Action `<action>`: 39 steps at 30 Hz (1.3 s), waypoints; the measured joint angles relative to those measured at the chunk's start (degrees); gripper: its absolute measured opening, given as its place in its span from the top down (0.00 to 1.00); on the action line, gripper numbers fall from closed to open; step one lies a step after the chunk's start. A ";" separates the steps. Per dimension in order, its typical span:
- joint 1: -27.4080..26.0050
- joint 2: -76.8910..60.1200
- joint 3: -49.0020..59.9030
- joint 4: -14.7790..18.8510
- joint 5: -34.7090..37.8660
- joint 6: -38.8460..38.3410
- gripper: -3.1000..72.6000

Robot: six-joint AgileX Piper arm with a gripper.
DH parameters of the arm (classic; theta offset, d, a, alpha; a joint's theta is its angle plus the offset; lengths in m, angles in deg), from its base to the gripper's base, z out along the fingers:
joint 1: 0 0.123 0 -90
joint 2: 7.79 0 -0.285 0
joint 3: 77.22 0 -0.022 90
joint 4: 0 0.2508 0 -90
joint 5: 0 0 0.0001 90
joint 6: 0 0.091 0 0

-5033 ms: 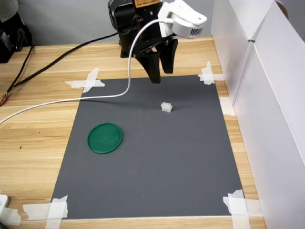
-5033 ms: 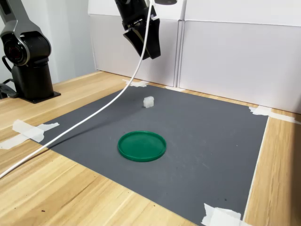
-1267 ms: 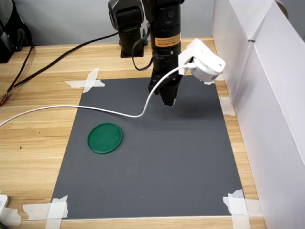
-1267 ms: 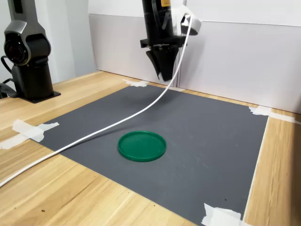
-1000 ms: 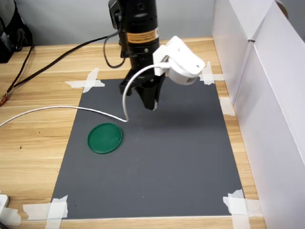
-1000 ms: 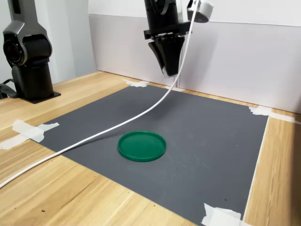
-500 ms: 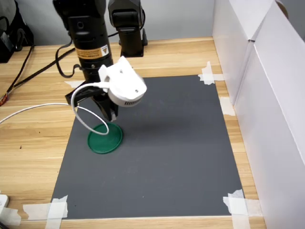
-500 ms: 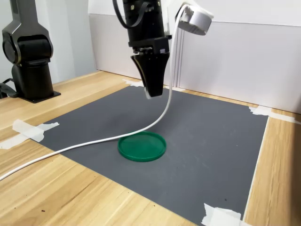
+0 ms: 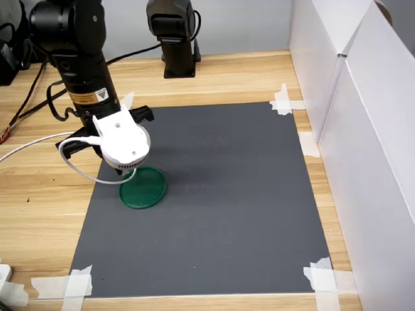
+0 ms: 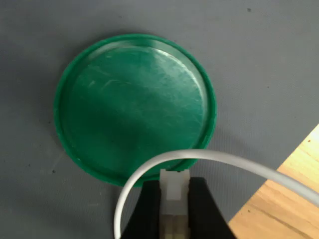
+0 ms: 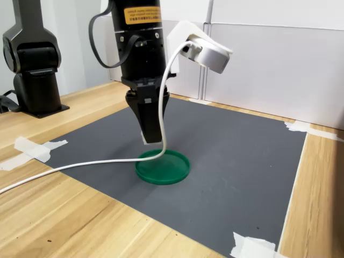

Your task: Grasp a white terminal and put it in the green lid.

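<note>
Terminal lengthwise between gripper fingers, toward lid

In the first exterior view the white wrist camera housing hides the claw and covers the flat round dark-green plastic lid at its eleven o'clock rim. In the wrist view the tiny white translucent plastic terminal runs off the picture's edge.

black arm | yellow label | white camera | white cable
</note>
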 joint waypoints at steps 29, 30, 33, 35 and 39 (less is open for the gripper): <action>4.64 2.75 4.13 -1.81 -8.66 -0.13 0.75; 4.64 2.75 4.13 -1.81 -8.66 -0.13 0.71; 4.64 2.75 4.13 -1.81 -8.66 -0.18 0.59; 4.64 2.75 4.13 -1.81 -8.61 -0.18 0.51; 4.64 2.75 4.13 -1.81 -8.61 -0.18 0.41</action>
